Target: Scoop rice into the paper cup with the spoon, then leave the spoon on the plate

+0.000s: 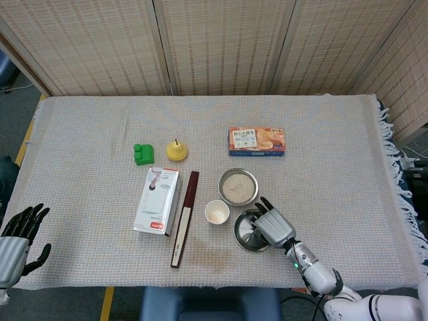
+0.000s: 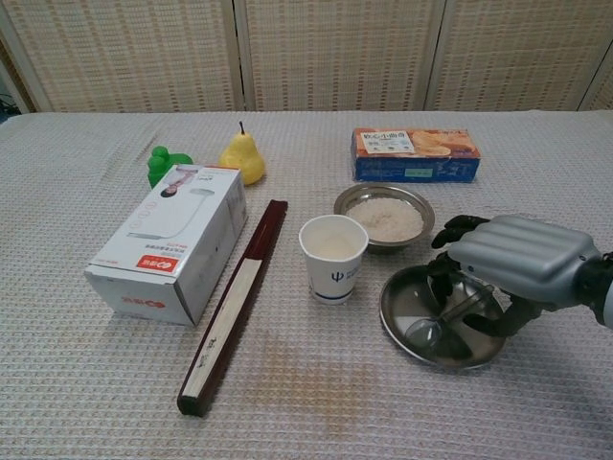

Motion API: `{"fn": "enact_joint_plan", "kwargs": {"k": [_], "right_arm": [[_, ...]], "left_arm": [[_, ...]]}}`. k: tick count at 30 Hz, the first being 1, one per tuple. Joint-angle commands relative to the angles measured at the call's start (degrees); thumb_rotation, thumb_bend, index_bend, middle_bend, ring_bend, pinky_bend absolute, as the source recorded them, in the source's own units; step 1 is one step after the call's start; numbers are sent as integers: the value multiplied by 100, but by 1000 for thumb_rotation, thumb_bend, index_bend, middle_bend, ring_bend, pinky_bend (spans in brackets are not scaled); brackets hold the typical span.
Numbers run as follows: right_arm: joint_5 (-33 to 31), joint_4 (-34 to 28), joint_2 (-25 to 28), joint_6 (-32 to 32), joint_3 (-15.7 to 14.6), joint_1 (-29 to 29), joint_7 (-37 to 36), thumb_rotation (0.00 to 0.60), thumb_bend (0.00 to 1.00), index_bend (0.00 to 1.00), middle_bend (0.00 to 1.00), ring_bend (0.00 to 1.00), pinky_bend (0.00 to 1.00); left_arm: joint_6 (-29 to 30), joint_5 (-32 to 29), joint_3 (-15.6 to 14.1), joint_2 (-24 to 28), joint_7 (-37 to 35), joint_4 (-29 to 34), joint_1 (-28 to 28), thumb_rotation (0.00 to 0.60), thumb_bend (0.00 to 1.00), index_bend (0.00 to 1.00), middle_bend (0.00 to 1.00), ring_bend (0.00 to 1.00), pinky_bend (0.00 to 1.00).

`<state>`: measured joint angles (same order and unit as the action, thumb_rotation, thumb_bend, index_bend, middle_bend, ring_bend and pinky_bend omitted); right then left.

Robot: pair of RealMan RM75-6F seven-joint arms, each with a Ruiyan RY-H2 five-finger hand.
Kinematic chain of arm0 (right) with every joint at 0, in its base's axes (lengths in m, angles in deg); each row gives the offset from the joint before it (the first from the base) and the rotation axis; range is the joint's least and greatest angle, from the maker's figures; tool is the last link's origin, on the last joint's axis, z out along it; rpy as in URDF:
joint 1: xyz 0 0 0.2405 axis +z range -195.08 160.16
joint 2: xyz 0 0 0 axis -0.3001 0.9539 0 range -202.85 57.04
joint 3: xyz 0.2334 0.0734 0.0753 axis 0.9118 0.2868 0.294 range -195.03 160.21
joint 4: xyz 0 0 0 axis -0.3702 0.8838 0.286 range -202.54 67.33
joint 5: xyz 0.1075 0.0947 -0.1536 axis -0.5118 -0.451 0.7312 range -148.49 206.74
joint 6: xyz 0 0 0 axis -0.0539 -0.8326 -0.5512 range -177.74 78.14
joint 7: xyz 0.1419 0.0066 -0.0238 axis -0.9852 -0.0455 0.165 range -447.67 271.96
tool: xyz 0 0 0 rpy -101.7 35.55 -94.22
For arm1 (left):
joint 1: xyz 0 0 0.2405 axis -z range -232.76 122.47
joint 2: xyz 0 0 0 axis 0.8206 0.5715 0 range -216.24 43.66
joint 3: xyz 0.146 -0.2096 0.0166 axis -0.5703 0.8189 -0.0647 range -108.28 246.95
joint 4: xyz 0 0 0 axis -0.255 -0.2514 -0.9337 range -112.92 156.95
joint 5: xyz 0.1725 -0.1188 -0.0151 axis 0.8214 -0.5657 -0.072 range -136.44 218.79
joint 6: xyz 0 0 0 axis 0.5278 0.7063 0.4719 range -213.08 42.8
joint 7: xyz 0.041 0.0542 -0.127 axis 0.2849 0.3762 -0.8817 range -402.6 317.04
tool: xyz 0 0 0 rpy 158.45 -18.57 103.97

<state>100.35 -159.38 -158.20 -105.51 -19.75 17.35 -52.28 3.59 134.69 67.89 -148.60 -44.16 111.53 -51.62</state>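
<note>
A white paper cup [image 2: 333, 257] with rice in it stands at table centre, also visible from the head view [image 1: 217, 212]. Behind it to the right sits the steel bowl of rice [image 2: 383, 218]. The steel plate [image 2: 395, 311] lies right of the cup. My right hand [image 2: 517, 261] hovers over the plate's right half, fingers opening to let go of the handle of the spoon [image 2: 424, 332], whose bowl rests on the plate. My left hand [image 1: 19, 235] hangs beside the table's near left corner, fingers apart and empty.
A white carton [image 2: 172, 238] and a long dark folded fan [image 2: 235, 302] lie left of the cup. A yellow pear [image 2: 241, 157] and a green toy [image 2: 163, 163] sit behind them. An orange biscuit box [image 2: 414, 153] lies behind the rice bowl.
</note>
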Motion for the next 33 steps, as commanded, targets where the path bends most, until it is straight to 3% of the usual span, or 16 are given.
{"fn": "enact_joint_plan", "kwargs": {"k": [1, 6, 9, 15, 19, 22, 27, 33], "right_arm": [[30, -50, 39, -51, 15, -23, -26, 600, 230, 339, 333, 73, 0], [202, -344, 278, -327, 68, -124, -159, 600, 178, 267, 278, 52, 0], [491, -690, 572, -796, 101, -326, -404, 600, 172, 228, 231, 30, 0], [1371, -1037, 1063, -2467, -201, -1281, -595, 600, 172, 117, 120, 0, 0], [1420, -851, 1103, -3514, -455, -2150, -280, 600, 171, 31, 27, 0, 0], [1373, -621, 1088, -3951, -416, -2548, -841, 600, 171, 5, 0, 0, 0], [1175, -427, 1288, -3973, -155, -2681, -1364, 600, 171, 0, 0, 0, 0], [1290, -449, 1471, -3722, -151, -2712, -1502, 600, 171, 0, 0, 0, 0]], "left_arm": [[38, 21, -11, 6, -1, 6, -22, 600, 429, 0, 0, 0, 117], [61, 29, -3, 8, -23, 4, -27, 600, 428, 0, 0, 0, 118], [88, 26, 10, 13, -45, -6, -34, 600, 429, 0, 0, 0, 118], [280, 77, 62, -47, -96, -106, -78, 600, 429, 0, 0, 0, 118], [418, 69, 117, -115, -159, -221, -115, 600, 428, 0, 0, 0, 114], [427, 57, 126, -116, -139, -224, -123, 600, 429, 0, 0, 0, 113], [455, 13, 148, -96, -69, -156, -149, 600, 428, 0, 0, 0, 113], [480, 90, 117, -151, 285, -28, -175, 600, 428, 0, 0, 0, 113]]}}
